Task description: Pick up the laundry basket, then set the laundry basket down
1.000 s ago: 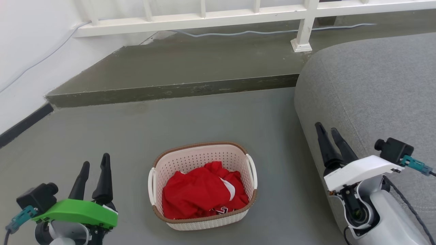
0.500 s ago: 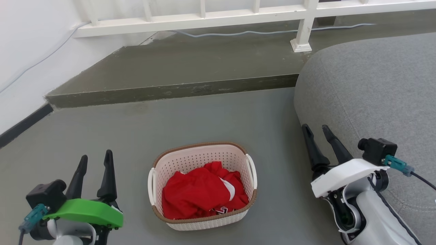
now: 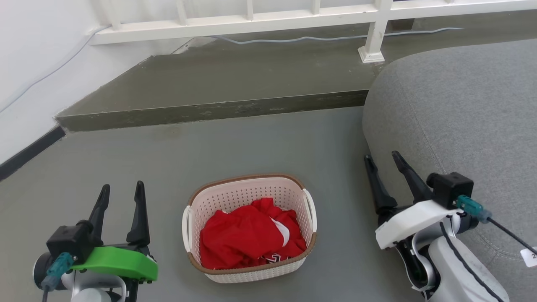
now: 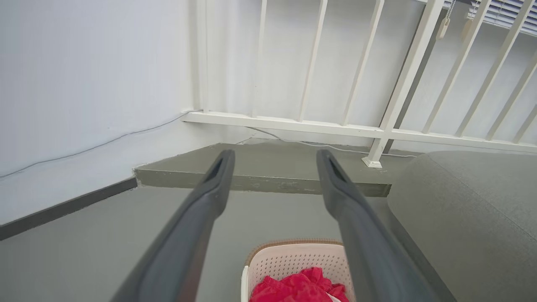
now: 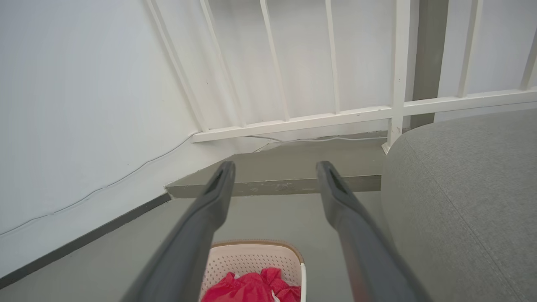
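Cream-white laundry basket (image 3: 243, 195) sits untouched on the floor (image 3: 251, 142); our left hand (image 3: 122, 185) and right hand (image 3: 381, 155) flank it, both spread apart; lifting and setting-down remain.

The laundry basket (image 3: 247, 193) is smooth perforated plastic with a woven-look brown rim, holding soft red cloth (image 3: 243, 237). The floor (image 3: 251, 142) is matt grey; the sofa (image 3: 461, 105) at right, coarse grey fabric; the far railing (image 3: 251, 19), white-painted.

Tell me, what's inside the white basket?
Inside the laundry basket lies a crumpled red garment with a bit of white on it. It covers the basket's bottom, so anything underneath it cannot be seen.
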Available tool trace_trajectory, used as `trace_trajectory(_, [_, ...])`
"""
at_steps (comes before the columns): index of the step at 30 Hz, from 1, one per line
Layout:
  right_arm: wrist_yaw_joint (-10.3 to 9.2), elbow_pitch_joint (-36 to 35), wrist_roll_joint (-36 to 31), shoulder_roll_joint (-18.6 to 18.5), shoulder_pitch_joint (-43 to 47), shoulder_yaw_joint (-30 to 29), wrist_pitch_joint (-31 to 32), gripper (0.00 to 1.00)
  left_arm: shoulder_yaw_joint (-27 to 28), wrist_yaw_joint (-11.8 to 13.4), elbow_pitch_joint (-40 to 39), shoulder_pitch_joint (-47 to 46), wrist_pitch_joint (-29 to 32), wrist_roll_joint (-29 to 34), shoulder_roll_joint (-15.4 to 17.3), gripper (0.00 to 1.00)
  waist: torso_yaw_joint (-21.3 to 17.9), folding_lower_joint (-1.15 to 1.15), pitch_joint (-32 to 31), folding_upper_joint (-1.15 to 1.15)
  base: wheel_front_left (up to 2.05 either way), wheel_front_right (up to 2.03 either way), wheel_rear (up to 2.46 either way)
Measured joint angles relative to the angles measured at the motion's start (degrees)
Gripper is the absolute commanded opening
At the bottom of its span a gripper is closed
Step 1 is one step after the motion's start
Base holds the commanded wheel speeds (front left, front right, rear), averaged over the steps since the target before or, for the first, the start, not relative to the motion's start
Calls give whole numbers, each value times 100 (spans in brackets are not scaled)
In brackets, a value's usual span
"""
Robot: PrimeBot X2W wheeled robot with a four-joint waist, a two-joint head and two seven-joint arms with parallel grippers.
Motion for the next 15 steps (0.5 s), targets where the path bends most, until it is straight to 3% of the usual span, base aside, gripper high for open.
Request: trace_trajectory(15, [7,29,-300,52,-4,-40,-55,100,64,-11,-20,-3,-66,222,-56,100,3,0,29,0,0,0,0])
